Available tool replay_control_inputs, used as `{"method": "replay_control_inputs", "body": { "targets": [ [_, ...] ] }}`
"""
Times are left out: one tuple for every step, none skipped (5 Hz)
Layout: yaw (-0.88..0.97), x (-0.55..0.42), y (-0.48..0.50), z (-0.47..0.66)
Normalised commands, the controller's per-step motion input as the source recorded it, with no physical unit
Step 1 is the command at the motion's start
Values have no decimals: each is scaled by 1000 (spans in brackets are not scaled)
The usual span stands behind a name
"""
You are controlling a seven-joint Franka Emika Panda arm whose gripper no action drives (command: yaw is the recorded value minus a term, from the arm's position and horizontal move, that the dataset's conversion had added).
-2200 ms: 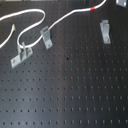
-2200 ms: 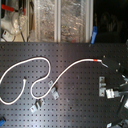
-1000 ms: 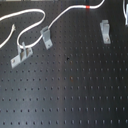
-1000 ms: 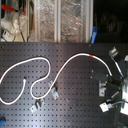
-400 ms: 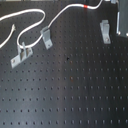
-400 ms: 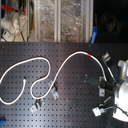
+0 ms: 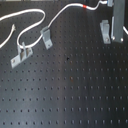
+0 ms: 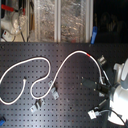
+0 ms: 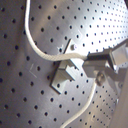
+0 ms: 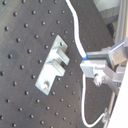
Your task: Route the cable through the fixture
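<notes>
On the black pegboard (image 7: 70, 100) I keep my gripper (image 10: 92, 67) clenched on the cable (image 8: 65, 62) near its blue band (image 7: 85, 7), holding it just beside 1 bracket (image 10: 52, 67) so it can drop into the slot.

Open pegboard (image 7: 75, 95) across near side in first exterior view; brackets (image 7: 46, 37) and cable (image 7: 30, 17) crowd far edge.

gripper (image 10: 86, 64) | lower (nearer board) | cable (image 8: 47, 62) red-band end pulled sideways
</notes>
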Motion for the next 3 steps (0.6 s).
{"method": "replay_control_inputs", "body": {
  "targets": [
    [0,-148,347,163],
    [-131,-261,216,285],
    [-149,-132,45,194]
  ]
}}
